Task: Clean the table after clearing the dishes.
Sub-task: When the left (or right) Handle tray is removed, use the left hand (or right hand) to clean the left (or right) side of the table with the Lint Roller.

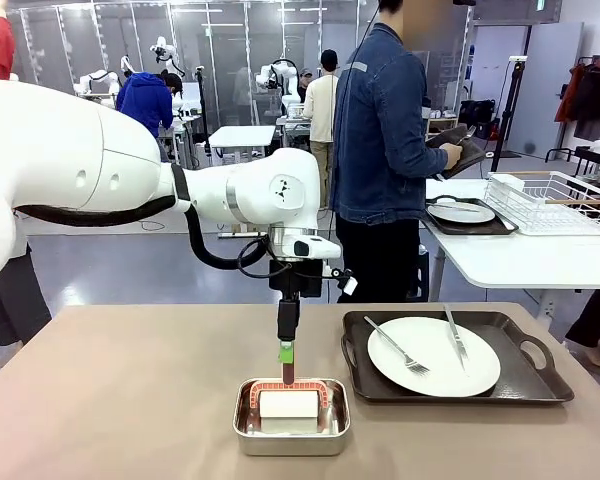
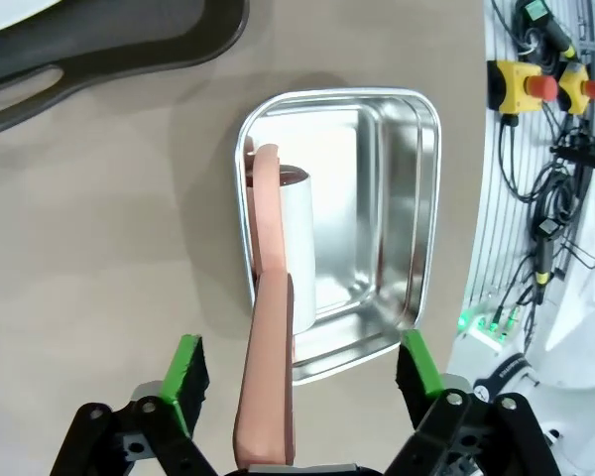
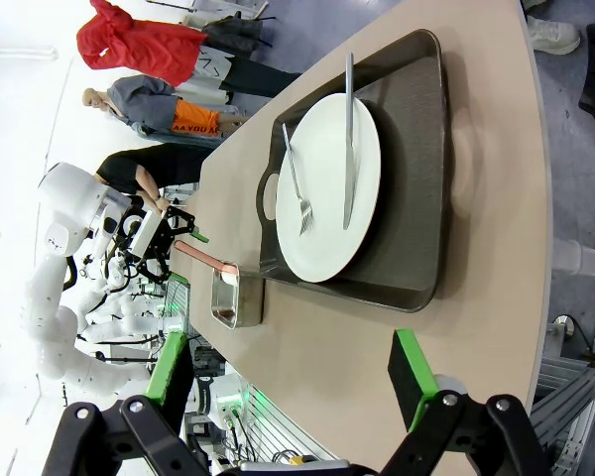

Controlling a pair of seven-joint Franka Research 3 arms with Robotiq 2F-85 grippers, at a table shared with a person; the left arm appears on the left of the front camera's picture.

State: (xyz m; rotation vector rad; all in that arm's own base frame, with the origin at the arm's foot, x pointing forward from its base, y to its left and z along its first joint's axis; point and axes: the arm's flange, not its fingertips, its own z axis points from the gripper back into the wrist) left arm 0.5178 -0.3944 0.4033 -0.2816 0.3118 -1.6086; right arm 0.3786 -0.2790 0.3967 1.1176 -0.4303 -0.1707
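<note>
The left gripper hangs with jaws spread either side of the pink handle of a white lint roller in a steel pan. The right gripper gapes empty. Beside the pan, a plate rests on its tray on the table.

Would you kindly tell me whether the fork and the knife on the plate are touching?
Apart: the front view shows bare plate between the fork and the knife.
</note>
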